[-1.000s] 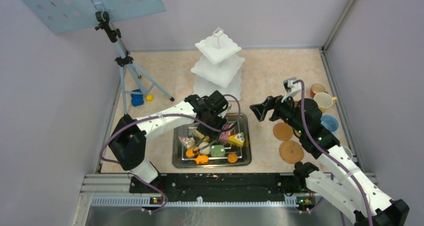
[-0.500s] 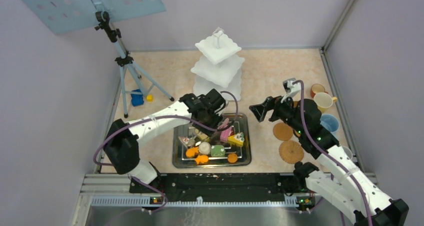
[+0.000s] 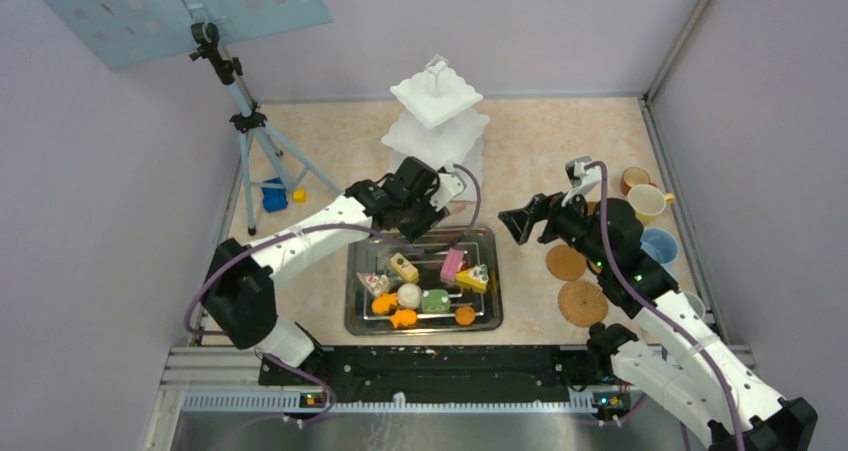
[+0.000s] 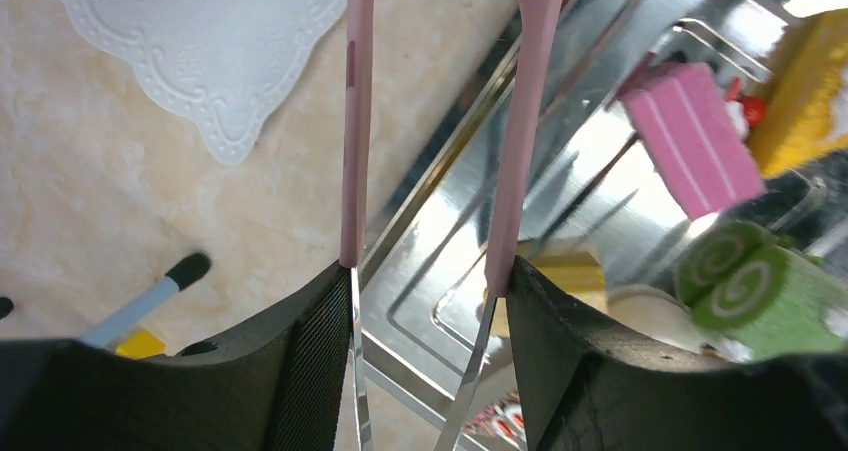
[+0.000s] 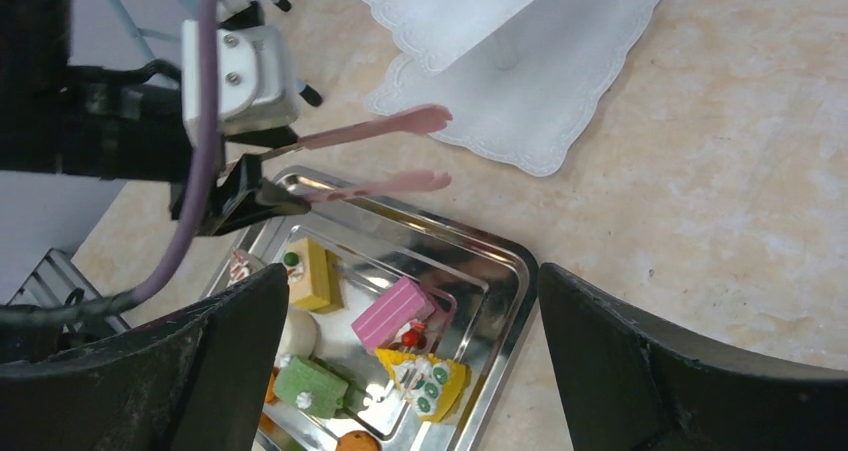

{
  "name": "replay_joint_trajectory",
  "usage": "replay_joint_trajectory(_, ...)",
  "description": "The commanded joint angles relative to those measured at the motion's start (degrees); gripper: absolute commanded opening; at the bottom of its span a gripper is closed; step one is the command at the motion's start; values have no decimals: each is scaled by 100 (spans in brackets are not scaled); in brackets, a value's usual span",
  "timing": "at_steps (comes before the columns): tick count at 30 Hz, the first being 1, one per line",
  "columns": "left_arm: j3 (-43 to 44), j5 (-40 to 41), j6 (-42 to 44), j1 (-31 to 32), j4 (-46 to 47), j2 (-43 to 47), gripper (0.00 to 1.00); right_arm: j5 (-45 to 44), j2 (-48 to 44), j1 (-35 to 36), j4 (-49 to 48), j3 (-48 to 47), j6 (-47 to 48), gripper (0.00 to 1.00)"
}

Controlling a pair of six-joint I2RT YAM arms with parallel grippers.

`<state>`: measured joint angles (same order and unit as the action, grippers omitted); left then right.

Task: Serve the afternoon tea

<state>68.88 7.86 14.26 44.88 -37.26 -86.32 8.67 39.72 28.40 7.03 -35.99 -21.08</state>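
My left gripper (image 3: 428, 199) is part open, holding the pink tongs (image 4: 352, 121), whose tips (image 5: 425, 121) stand apart and empty over the steel tray's (image 3: 494, 271) far left corner, beside the base of the white stand (image 3: 437, 121). The tray holds a pink pastry (image 3: 452, 266), a yellow wedge (image 3: 473, 278), a green one (image 3: 435, 300), a cream ball (image 3: 408, 295), a yellow block (image 3: 404, 267) and orange ones (image 3: 403, 318). My right gripper (image 3: 520, 221) is open and empty, above the table to the right of the tray. Two coasters (image 3: 566, 262) lie under its arm.
Brown (image 3: 633, 179), yellow (image 3: 648, 201) and blue (image 3: 660, 243) mugs stand at the right wall; a grey one is hardly visible behind my right arm. A tripod (image 3: 245, 121) with a pale blue panel stands back left, with small blue and yellow things (image 3: 273, 196) at its foot.
My left gripper has pulled the tongs back from over the tray's pastries toward the stand's base, with nothing in the tips. The right arm has not moved.
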Motion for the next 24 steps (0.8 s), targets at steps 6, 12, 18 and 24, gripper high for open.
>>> replay_joint_trajectory(6, 173, -1172, 1066, -838, 1084, -907, 60, -37, -292, 51, -333, 85, -20, 93)
replay_joint_trajectory(12, 244, -1786, 996, -1048, 992, -1379, 61, -62, -250, 43, -202, -29, 43, 93)
replay_joint_trajectory(18, 110, -1944, 808, -1192, 1109, -1573, 66, -19, -246, 47, -245, -49, 9, 92)
replay_joint_trajectory(24, 33, -2034, 690, -1289, 1160, -1645, 74, 38, -263, 44, -260, -67, -29, 92)
